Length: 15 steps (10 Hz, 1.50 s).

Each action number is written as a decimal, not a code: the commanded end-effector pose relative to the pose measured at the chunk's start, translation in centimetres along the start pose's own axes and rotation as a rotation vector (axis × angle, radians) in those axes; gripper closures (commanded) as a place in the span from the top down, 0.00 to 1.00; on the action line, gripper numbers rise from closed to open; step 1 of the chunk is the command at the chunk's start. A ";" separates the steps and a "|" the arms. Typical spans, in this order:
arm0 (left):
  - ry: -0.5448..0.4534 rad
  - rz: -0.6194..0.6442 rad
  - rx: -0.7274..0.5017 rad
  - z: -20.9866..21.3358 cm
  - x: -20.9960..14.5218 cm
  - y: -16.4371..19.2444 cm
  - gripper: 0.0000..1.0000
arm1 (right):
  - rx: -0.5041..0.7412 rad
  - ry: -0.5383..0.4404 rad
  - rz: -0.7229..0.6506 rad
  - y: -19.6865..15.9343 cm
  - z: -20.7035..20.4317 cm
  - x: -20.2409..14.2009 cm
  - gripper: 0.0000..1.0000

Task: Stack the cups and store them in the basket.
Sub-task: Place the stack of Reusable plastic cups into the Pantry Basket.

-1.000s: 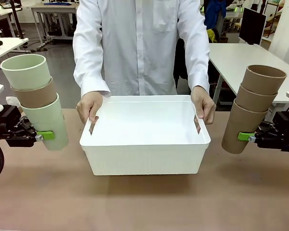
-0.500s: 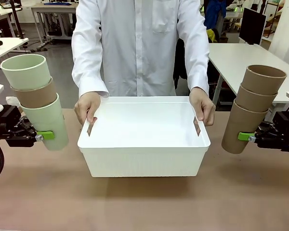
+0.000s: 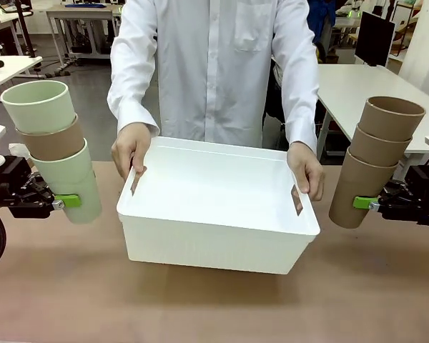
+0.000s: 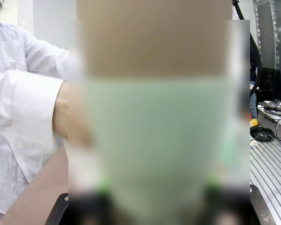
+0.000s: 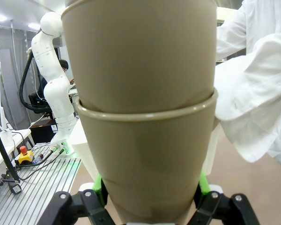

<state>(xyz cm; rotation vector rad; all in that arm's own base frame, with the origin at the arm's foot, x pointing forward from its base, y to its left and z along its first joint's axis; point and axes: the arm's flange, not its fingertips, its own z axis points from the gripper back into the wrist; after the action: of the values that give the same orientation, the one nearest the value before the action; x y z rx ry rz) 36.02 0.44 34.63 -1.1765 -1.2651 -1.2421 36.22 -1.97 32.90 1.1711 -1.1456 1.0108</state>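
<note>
My left gripper (image 3: 63,201) is shut on the bottom mint cup (image 3: 75,182) of a tilted stack of three, with a tan-brown cup (image 3: 51,143) in it and a mint cup (image 3: 38,106) on top. In the left wrist view the mint cup (image 4: 154,150) is blurred between the green pads (image 4: 100,187). My right gripper (image 3: 366,203) is shut on the lowest of three nested tan-brown cups (image 3: 357,186); up close the lowest tan-brown cup (image 5: 145,159) sits between the green pads (image 5: 202,185). The white basket (image 3: 214,243) is between both stacks, and a person's hands (image 3: 131,150) hold its two handle slots.
The person in a white shirt (image 3: 214,64) stands at the far edge of the brown table (image 3: 71,293), right behind the basket. White tables (image 3: 350,86) stand farther back. Bare table lies in front of the basket and under both held stacks.
The person has turned the basket, so its right end now lies nearer to me and lower in the picture. Both arms and their cup stacks have stayed put.
</note>
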 end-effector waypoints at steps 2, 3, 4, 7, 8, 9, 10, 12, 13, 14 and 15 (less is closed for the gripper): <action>-0.005 -0.008 -0.004 -0.1 0.5 -0.1 0.85 | -0.013 -0.015 0.010 -0.2 -0.4 0.4 0.86; -0.005 -0.008 -0.004 -0.1 0.5 -0.1 0.85 | -0.013 -0.015 0.010 -0.2 -0.4 0.4 0.86; -0.005 -0.008 -0.004 -0.1 0.5 -0.1 0.85 | -0.013 -0.015 0.010 -0.2 -0.4 0.4 0.86; -0.005 -0.008 -0.004 -0.1 0.5 -0.1 0.85 | -0.013 -0.015 0.010 -0.2 -0.4 0.4 0.86; -0.005 -0.008 -0.004 -0.1 0.5 -0.1 0.85 | -0.013 -0.015 0.010 -0.2 -0.4 0.4 0.86; -0.005 -0.008 -0.004 -0.1 0.5 -0.1 0.85 | 0.000 0.000 0.000 0.0 0.0 0.0 0.86; -0.005 -0.008 -0.004 -0.1 0.5 -0.1 0.85 | -0.007 -0.003 -0.001 0.8 0.3 2.2 0.86; -0.005 -0.008 -0.004 -0.1 0.5 -0.1 0.85 | -0.019 0.022 -0.007 2.0 0.9 6.4 0.86; -0.005 -0.008 -0.004 -0.1 0.5 -0.1 0.85 | -0.021 0.025 -0.038 2.3 1.0 8.3 0.86; -0.005 -0.008 -0.004 -0.1 0.5 -0.1 0.85 | -0.037 0.059 -0.028 2.7 0.5 10.2 0.86; -0.005 -0.008 -0.004 -0.1 0.5 -0.1 0.85 | -0.046 0.117 -0.031 3.4 -0.5 11.8 0.86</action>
<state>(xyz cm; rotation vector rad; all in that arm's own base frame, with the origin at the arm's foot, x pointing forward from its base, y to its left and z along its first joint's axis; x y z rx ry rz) 36.03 0.43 34.62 -1.1768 -1.2647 -1.2421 35.17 -2.04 42.99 1.1132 -1.1131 1.0053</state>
